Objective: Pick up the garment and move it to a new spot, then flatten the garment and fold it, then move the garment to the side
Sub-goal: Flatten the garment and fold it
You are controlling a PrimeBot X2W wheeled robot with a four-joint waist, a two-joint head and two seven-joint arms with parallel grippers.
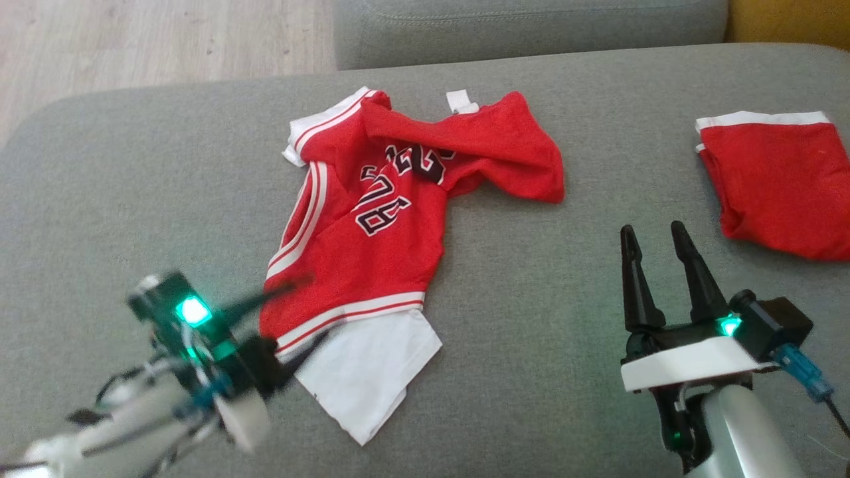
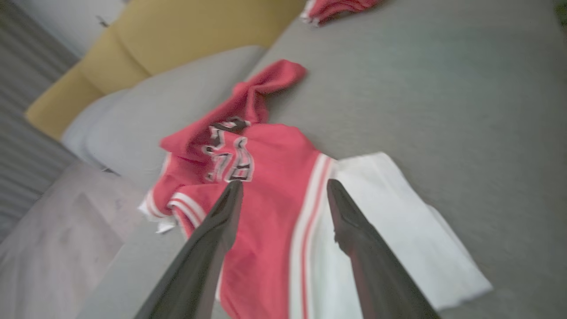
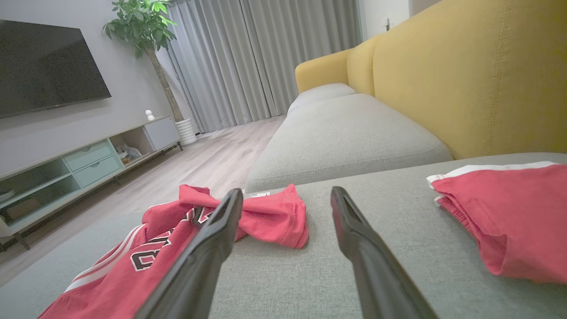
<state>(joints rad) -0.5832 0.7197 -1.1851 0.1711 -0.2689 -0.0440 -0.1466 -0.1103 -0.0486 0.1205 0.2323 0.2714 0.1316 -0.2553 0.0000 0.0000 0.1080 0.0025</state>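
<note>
The garment [image 1: 372, 219] is a red jersey with white stripes and black numbers, lying crumpled on the grey sofa cushion [image 1: 531, 279]. Its top part is folded over, and a white layer [image 1: 365, 372] sticks out below the hem. My left gripper [image 1: 312, 309] is blurred at the lower left. It is open, with its fingers spread over the striped hem. In the left wrist view the left gripper [image 2: 284, 184] straddles the hem of the garment [image 2: 274, 155] and grips nothing. My right gripper [image 1: 653, 229] is open and empty over bare cushion to the garment's right. The right wrist view also shows the right gripper [image 3: 287, 191] and the garment [image 3: 270, 217].
A second red piece of clothing [image 1: 777, 179] with a white band lies folded at the cushion's right edge. A yellow sofa back [image 3: 465, 75] rises behind it. Another grey cushion [image 1: 524, 26] lies beyond, and wooden floor [image 1: 133, 40] is at the far left.
</note>
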